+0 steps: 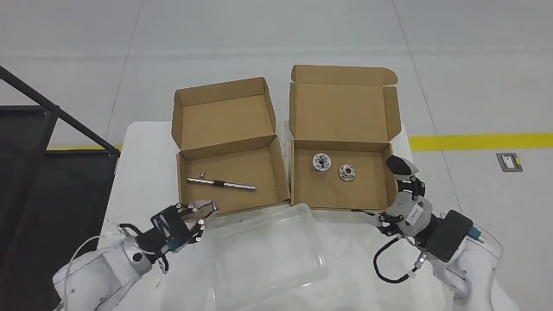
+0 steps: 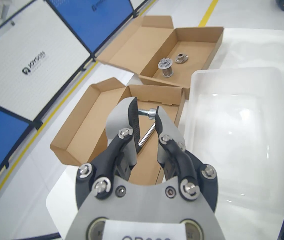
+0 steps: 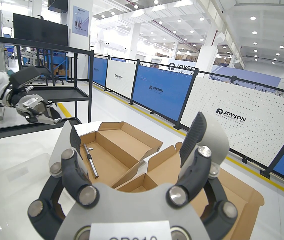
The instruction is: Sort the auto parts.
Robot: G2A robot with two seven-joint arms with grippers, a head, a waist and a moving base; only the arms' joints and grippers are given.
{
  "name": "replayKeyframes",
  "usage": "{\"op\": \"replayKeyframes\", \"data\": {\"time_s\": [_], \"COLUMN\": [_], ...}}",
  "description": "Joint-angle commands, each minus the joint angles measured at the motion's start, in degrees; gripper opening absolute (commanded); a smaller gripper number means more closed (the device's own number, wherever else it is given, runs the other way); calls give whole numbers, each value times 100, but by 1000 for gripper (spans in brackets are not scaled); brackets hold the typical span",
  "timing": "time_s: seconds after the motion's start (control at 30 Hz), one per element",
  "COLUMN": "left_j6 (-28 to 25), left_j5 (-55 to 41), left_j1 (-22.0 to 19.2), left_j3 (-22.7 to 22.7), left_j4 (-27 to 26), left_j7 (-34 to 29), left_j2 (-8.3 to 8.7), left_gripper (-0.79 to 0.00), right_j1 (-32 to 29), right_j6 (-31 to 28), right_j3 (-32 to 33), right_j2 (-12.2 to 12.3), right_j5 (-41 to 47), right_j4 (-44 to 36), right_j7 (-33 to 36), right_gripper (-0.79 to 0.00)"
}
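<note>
The left gripper [image 2: 145, 105] pinches a small bolt [image 2: 146, 112] crosswise between its fingertips, at the near wall of the left cardboard box [image 1: 251, 162]. On that box's floor lie a steel rod [image 1: 229, 184] and, by the rod's left end, a second bolt [image 1: 202, 174]. Just beside the left cardboard box, on its right, stands the right cardboard box [image 1: 371, 188], which holds a toothed round part [image 1: 321, 161] and a flanged bushing [image 1: 346, 172]. A clear plastic bin [image 1: 259, 263] sits just in front of the left cardboard box. The right gripper [image 1: 407, 178], fingers spread wide, hangs well to the right of that box. All rest on the white surface [image 1: 147, 173].
</note>
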Motion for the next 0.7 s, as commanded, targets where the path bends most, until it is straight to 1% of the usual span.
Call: {"op": "replayKeyframes", "data": {"time_s": [0.0,0.07,0.13,0.17,0.2,0.27,0.37,0.43,0.53,0.57,0.63,0.67], "left_j6": [122,252,322,440,444,656,996,1048,1081,1113,1180,1203], "left_j5": [-337,-550,-701,-698,-785,-743,-774,-948,-1097,-1097,-1105,-1107], "left_j1": [-564,-1122,-1671,-1918,-2143,-2541,-3035,-3336,-3703,-3799,-3949,-4010], "left_j3": [306,686,1103,1322,1556,1959,2558,2867,3216,3310,3456,3512], "left_j4": [261,597,1033,1237,1438,1902,2572,3063,3698,3857,4104,4202], "left_j7": [-1064,-1769,-2279,-2522,-2642,-2910,-3112,-3016,-2769,-2710,-2636,-2608], "left_j2": [-58,-138,-230,-284,-343,-458,-664,-803,-984,-1036,-1126,-1165], "left_gripper": [-785,-785,-785,-785,-785,-785,-785,-785,-785,-767,-428,-151], "right_j1": [0,0,0,0,0,0,0,0,0,0,0,0], "right_j6": [0,0,0,0,0,0,0,0,0,0,0,0], "right_j3": [0,0,0,0,0,0,0,0,0,0,0,0], "right_j2": [0,0,0,0,0,0,0,0,0,0,0,0], "right_j5": [0,0,0,0,0,0,0,0,0,0,0,0], "right_j4": [0,0,0,0,0,0,0,0,0,0,0,0], "right_j7": [0,0,0,0,0,0,0,0,0,0,0,0], "right_gripper": [0,0,0,0,0,0,0,0,0,0,0,0]}}
